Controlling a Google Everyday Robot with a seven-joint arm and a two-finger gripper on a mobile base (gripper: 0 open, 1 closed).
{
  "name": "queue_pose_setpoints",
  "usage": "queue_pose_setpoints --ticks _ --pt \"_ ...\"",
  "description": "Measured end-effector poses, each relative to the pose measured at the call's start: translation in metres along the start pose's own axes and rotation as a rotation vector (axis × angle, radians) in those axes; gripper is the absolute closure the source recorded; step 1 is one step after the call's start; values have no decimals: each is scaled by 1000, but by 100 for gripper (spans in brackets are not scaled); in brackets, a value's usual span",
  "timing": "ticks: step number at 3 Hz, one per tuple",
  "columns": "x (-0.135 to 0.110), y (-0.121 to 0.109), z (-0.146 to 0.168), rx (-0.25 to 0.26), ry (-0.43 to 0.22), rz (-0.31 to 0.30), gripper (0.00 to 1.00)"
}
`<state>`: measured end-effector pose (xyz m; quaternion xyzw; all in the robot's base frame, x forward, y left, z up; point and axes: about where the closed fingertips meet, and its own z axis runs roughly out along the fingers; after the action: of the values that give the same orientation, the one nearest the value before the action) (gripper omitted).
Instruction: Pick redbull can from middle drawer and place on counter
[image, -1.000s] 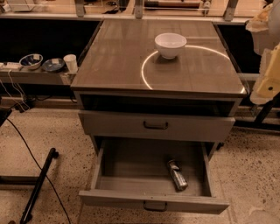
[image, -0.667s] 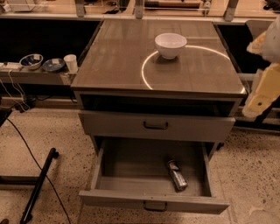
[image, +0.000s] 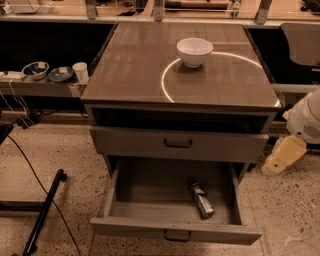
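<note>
The redbull can (image: 202, 200) lies on its side in the open middle drawer (image: 145, 190), towards the front right. The drawer is the cabinet's bottom one, pulled out, with a dark pull handle (image: 177, 236). The counter (image: 130, 70) is the glossy cabinet top with a bright light arc. My gripper (image: 282, 156) shows as a cream piece below a white arm part (image: 306, 120) at the right edge. It is beside the cabinet, right of the drawer and apart from the can.
A white bowl (image: 194, 51) stands on the counter at the back right. The shut drawer (image: 178, 144) above has a like handle. A side shelf (image: 40, 85) at left holds small bowls and a cup. A black pole and cables lie on the floor at left.
My arm at the right edge has come down from counter height to drawer height. The can, bowl and drawers have not moved.
</note>
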<state>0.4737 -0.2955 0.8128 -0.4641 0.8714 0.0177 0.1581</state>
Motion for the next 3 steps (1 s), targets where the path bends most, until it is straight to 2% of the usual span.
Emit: queue_pose_setpoints --ticks 1,2,3 --pt "-1 -2 4 11 -8 2 0" --pt "17 7 39 -81 -53 101 0" --pt "47 34 87 -155 -143 211 0"
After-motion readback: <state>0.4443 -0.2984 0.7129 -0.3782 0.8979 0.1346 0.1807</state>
